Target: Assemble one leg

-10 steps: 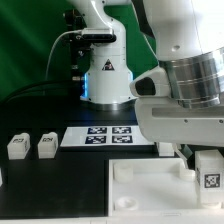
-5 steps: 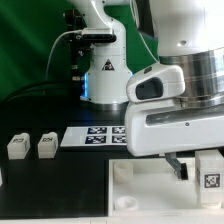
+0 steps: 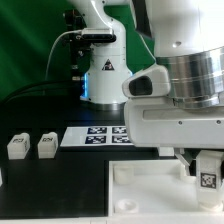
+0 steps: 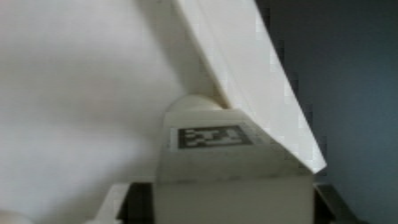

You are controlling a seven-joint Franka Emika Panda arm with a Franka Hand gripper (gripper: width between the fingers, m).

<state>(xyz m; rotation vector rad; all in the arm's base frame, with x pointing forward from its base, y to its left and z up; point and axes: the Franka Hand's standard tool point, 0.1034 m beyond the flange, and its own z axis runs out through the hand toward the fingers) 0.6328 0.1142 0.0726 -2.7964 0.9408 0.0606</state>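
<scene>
- While the arm leaned over the exterior view's right, the end effector [image 3: 204,162] was pinched on the leg [image 3: 208,177]. The hold seemed secure, though the arm's body hid most of the fingers.
- The leg stood upright with its tagged face toward the exterior camera, at the near right corner of the white tray-like piece [image 3: 140,186]. Its foot was in the piece's corner socket.
- The wrist view showed the leg close against the piece's raised rim [image 4: 240,70], probably to turn it in the corner socket there, whose rounded edge was visible.
- The first spare leg [image 3: 16,147] and the second spare leg [image 3: 46,146] stood on the counter [image 3: 60,190] at the exterior view's left. They were near the marker board [image 3: 95,135] and well apart from the arm, so out of its way.
</scene>
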